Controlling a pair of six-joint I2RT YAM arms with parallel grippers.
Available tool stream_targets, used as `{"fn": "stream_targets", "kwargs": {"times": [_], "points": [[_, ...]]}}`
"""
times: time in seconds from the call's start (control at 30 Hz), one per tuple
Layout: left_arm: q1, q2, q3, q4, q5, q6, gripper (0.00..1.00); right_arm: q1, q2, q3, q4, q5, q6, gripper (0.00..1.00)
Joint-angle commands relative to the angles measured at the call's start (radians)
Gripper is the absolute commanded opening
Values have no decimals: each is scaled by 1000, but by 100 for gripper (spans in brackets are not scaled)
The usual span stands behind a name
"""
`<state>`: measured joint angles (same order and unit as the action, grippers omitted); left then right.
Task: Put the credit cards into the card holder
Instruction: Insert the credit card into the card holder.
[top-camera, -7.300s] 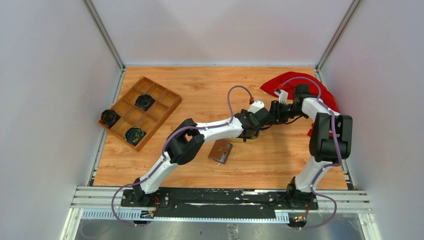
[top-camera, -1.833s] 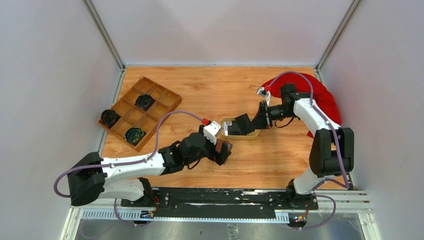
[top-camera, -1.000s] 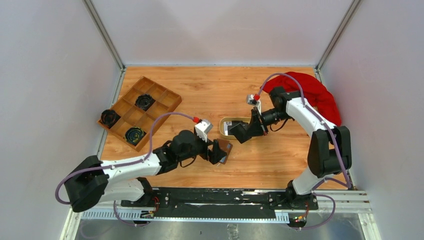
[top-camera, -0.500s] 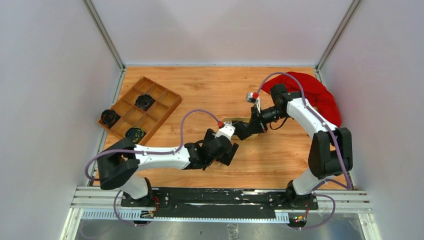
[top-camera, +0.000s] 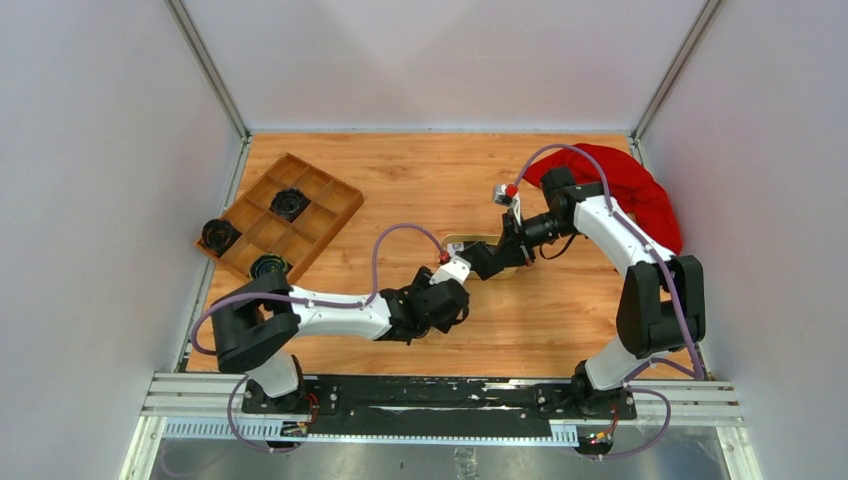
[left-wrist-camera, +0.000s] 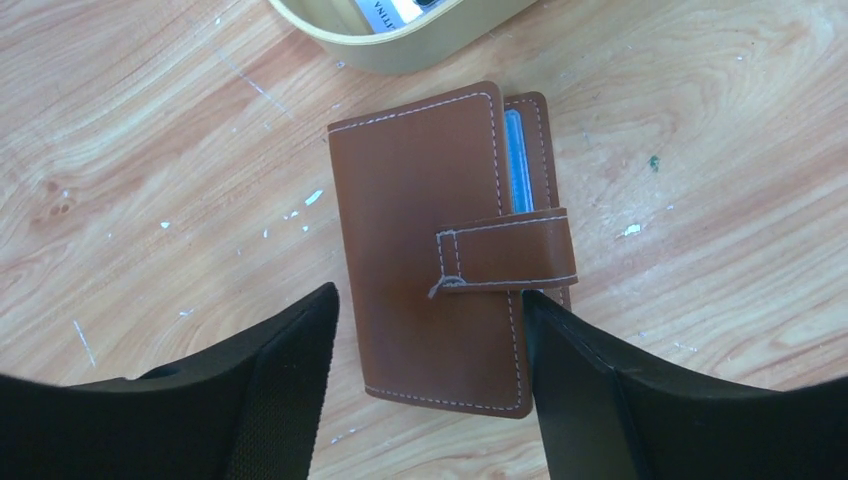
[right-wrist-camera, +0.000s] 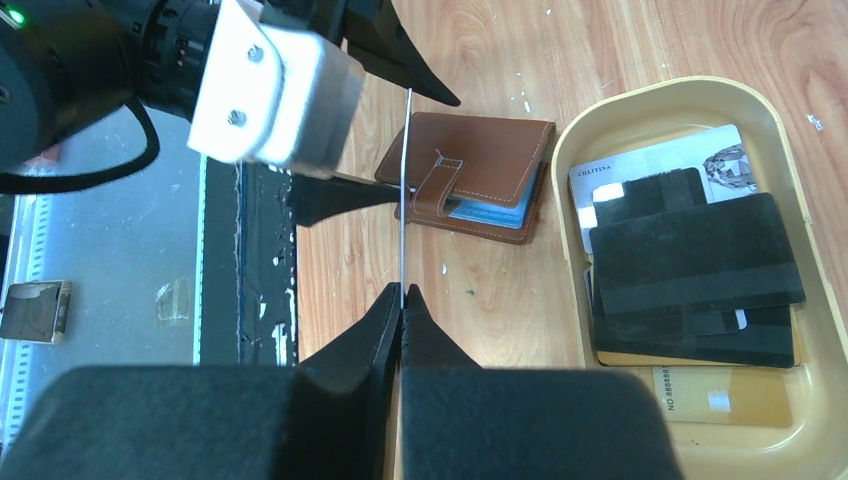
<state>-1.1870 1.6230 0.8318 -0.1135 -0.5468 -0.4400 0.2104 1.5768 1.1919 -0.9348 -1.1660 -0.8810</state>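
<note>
Evidently the step in hand is readying the card holder (left-wrist-camera: 420, 220) to take a card. It lies shut and flat on the surface (left-wrist-camera: 150, 150), just beside the tan dish (right-wrist-camera: 640, 88), with its strap folded across the front and a sliver of blue showing at one edge. The left pincer (left-wrist-camera: 428, 300) straddles it, spread wide with a finger at each long side. Whether the pads touch the leather I cannot tell, and nothing is lifted. The right pincer (right-wrist-camera: 401, 300) is clenched on the held card (right-wrist-camera: 401, 180), seen edge-on as a thin line rising from its fingertips, above the surface near the holder. The other credit cards (right-wrist-camera: 690, 270) lie stacked in the dish. Next, I judge, the left pincer must steady or open the holder, since the strap seems to bar the pockets. The right can then line the card's edge up with a slot and slide it in.
</note>
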Motion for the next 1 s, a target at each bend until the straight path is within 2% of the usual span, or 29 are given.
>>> {"fn": "stream_targets", "kwargs": {"times": [0.0,0.13,0.43,0.5,0.67,0.8,0.97], "points": [[18,-101,-68,40,8,-34,68,-11,-21,-9,-9,-7,5,0],[100,-205,-179,141,166,-72,55,-11,-21,-9,-9,-8,6,0],[245,-341,-307,199,390,-18,11,-7,-39,-23,-10,-28,-18,0],[277,-361,-317,200,424,4,4,-2,-55,-34,-8,-36,-37,0],[330,-419,-337,200,499,33,0,22,-103,-87,48,-38,-62,0],[373,-450,-347,201,675,36,0,57,-140,-126,78,-32,-108,1],[446,-407,-335,204,985,-9,0,154,-282,-233,77,6,-444,0]]}}
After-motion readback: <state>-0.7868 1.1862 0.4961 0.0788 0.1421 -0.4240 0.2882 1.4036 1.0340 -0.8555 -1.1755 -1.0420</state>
